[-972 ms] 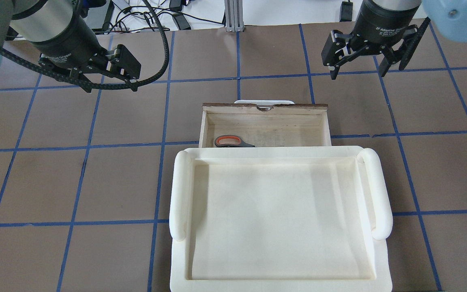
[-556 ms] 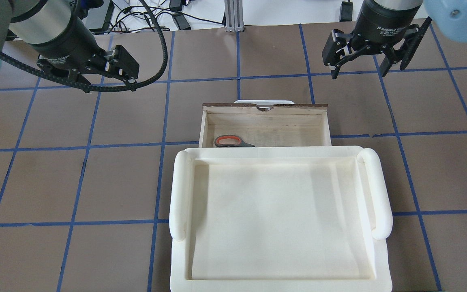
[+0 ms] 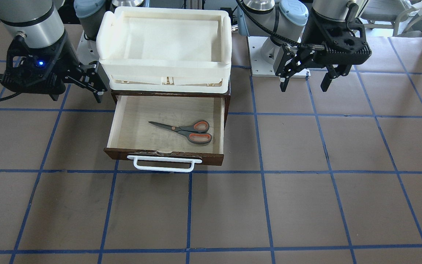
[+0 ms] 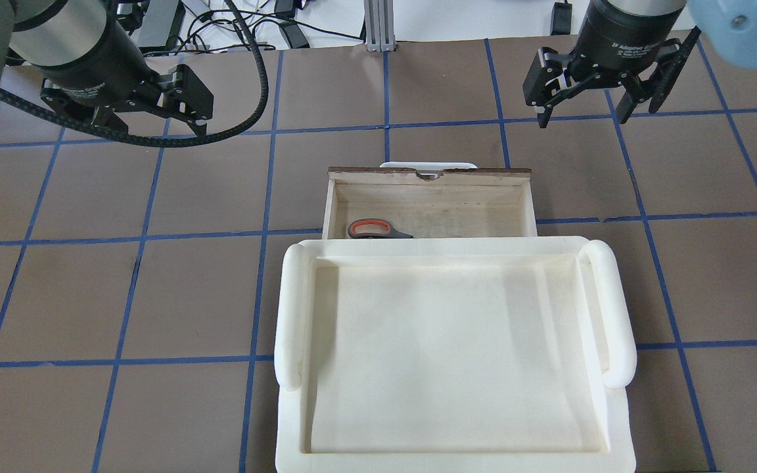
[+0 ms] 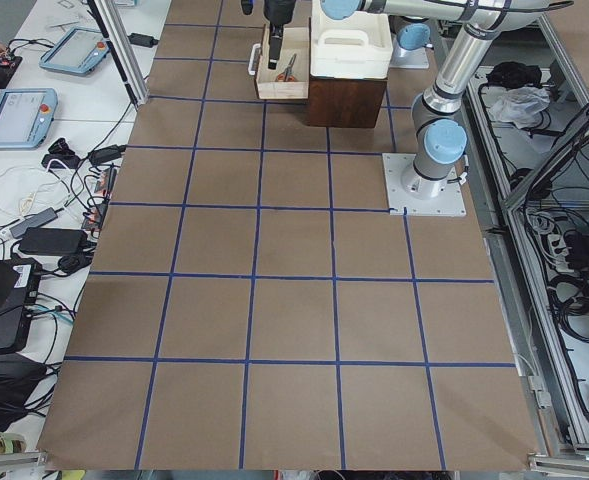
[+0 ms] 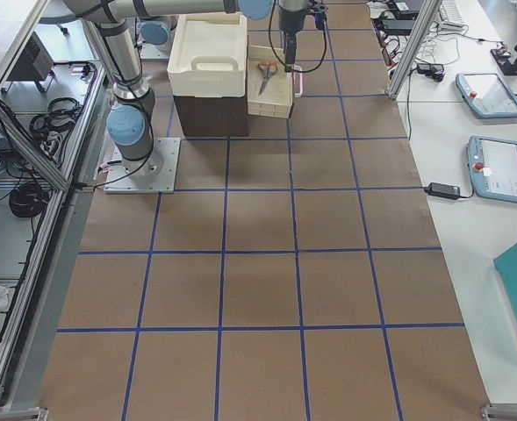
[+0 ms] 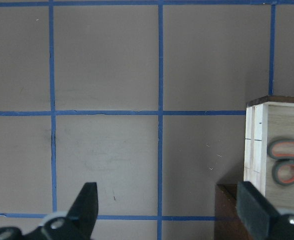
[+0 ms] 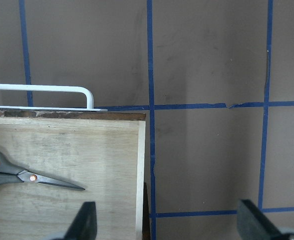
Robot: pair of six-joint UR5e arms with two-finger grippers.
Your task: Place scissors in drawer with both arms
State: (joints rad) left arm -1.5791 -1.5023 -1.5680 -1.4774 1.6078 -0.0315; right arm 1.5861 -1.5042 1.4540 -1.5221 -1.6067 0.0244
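— So, the grippers?
— Both are spread wide, holding nothing and touching nothing. The left gripper (image 3: 303, 83) hangs above bare table (image 3: 306, 183) on the drawer's left, and the right gripper (image 4: 582, 117) hangs off to its right.
— And the scissors (image 3: 185, 130)?
— They lie flat in the open drawer (image 3: 211, 159), blades closed, handles toward the left arm.
— And around it?
— Brown table with a blue tape grid. A white tray (image 3: 167, 69) tops the cabinet (image 5: 349, 100), and there are tablets (image 5: 19, 115) on the side bench.

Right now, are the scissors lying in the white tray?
No, the scissors lie flat on the plywood floor of the open drawer.
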